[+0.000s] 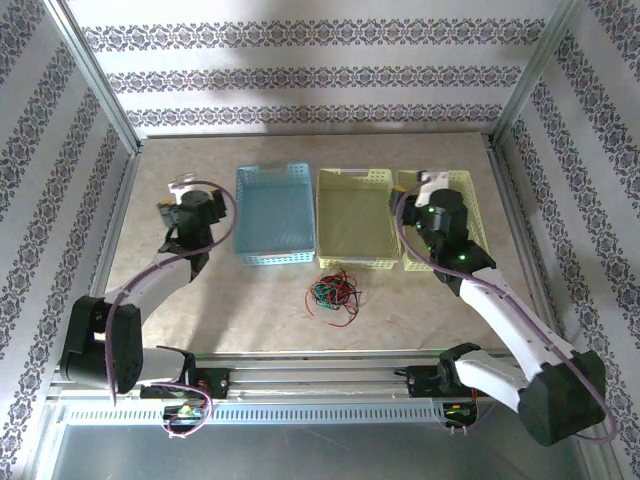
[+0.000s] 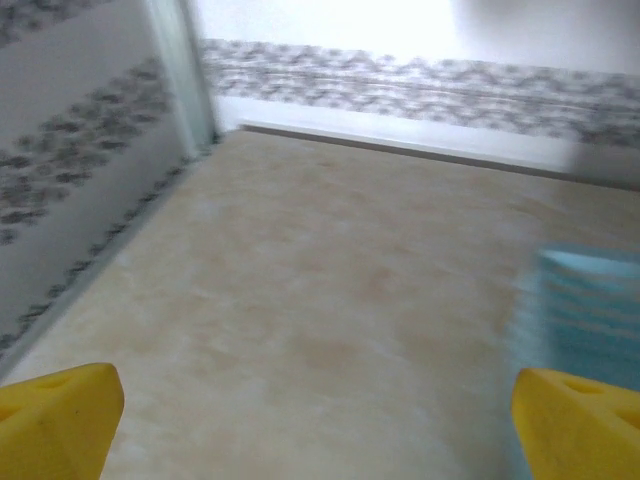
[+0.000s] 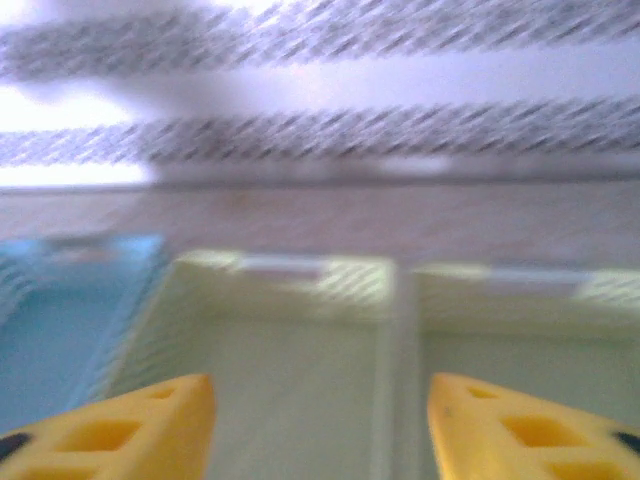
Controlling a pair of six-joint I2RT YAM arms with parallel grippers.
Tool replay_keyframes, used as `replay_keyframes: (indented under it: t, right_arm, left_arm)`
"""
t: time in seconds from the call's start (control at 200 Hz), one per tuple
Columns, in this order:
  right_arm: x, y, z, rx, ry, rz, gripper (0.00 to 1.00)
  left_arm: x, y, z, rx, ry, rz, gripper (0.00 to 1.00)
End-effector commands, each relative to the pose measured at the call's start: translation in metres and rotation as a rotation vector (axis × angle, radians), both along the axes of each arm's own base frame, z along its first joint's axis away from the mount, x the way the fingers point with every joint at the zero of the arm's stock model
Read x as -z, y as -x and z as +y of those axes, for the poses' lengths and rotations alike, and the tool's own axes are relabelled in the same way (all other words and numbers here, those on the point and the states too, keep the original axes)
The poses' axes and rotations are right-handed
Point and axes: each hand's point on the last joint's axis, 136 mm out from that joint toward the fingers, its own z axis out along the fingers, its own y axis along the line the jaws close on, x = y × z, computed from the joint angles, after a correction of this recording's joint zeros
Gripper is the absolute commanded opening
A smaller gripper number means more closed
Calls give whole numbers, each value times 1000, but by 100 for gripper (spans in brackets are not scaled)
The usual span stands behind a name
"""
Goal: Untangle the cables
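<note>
The cables [image 1: 334, 292] lie as one small tangle of thin red, green and black wires on the table, in front of the middle yellow basket [image 1: 355, 262]. My left gripper [image 1: 184, 187] hangs at the far left, beside the blue basket [image 1: 272, 256]. In the left wrist view its jaws [image 2: 320, 425] stand wide open over bare table. My right gripper [image 1: 430, 183] is over the right yellow basket [image 1: 466, 184], well behind the tangle. In the blurred right wrist view its yellow fingers [image 3: 135, 435] stand apart with nothing between them.
Three baskets stand in a row across the middle of the table [image 1: 200, 310]. In the right wrist view I see the blue basket [image 3: 60, 330] and both yellow ones [image 3: 290, 285] [image 3: 520, 285]. Patterned walls and metal posts [image 1: 100, 75] close in the sides and back.
</note>
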Motion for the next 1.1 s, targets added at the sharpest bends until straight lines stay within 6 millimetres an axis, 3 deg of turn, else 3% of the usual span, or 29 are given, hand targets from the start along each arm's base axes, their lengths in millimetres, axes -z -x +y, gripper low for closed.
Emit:
replay_keyframes:
  t: [0.0,0.05,0.115,0.175,0.25,0.385,0.645,0.785,0.929,1.094]
  right_arm:
    - [87,70,33,-124,70,465,47]
    - [97,92,57,-223,77,552,45]
    - [110,116,82,-321,62,662,46]
    - [121,130,98,-376,25,760,47]
    - [132,137,110,-401,-22,849,43]
    - [149,134,120,-411,-30,922,38]
    - [165,124,132,-412,-43,958,37]
    - [171,118,135,-415,-30,963,31]
    - [168,118,137,-434,-48,954,9]
    - [154,131,140,-500,-109,926,5]
  left_arm:
    - [21,34,-78,185,-68,170,99]
    - [30,52,-128,355,-67,211,99]
    - [43,82,-178,534,-15,253,99]
    - [55,108,-209,655,58,295,99]
    - [67,133,-231,751,159,339,99]
    - [78,158,-242,819,288,376,99]
    - [89,182,-241,901,280,444,99]
    - [88,184,-249,946,282,446,99]
    - [84,177,-264,992,262,437,99]
    - [86,172,-288,1068,269,432,99]
